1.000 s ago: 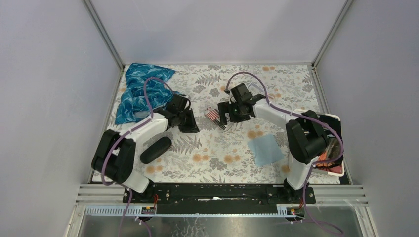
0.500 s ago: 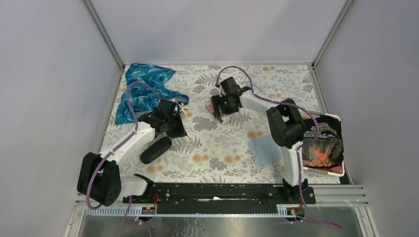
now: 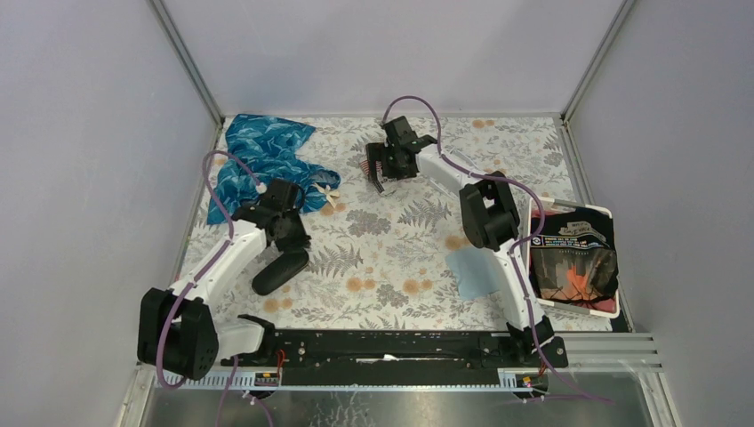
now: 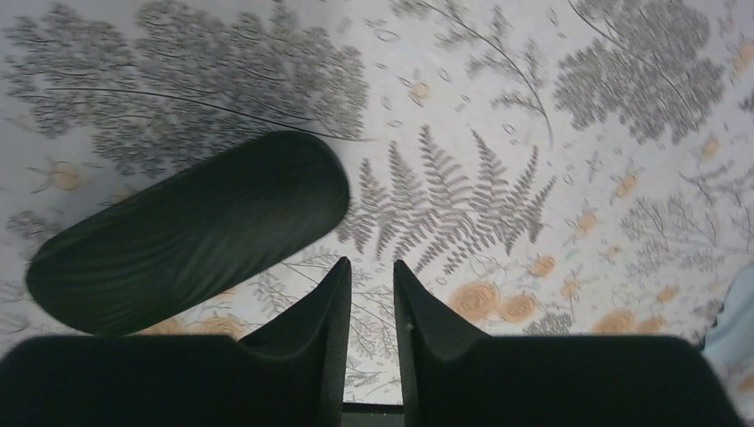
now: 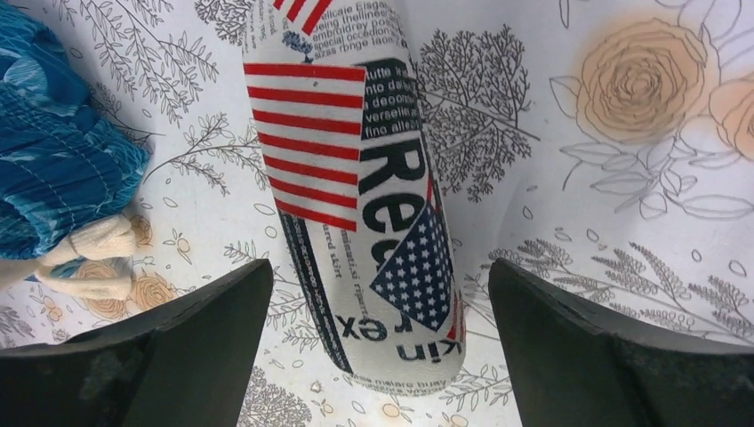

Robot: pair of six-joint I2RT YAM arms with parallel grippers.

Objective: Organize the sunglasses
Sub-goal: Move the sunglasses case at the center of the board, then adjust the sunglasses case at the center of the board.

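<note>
On the left, find left gripper (image 4: pixel 372 294) nearly pressed together, empty, just beside black case (image 4: pixel 187 231). Farther right, find right gripper (image 5: pixel 378 276) spread wide astride flag-printed pouch (image 5: pixel 356 178). Cannot spot sunglasses anywhere (possibly hidden). Could clamp the pouch needlessly by closing now.

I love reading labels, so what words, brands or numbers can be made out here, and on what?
"Re": big black letters on the flag-print case.
Small print on that case: too broken to read.
Lettering on the dark packet in the tray: too small to read.
No text on the black case.
</note>
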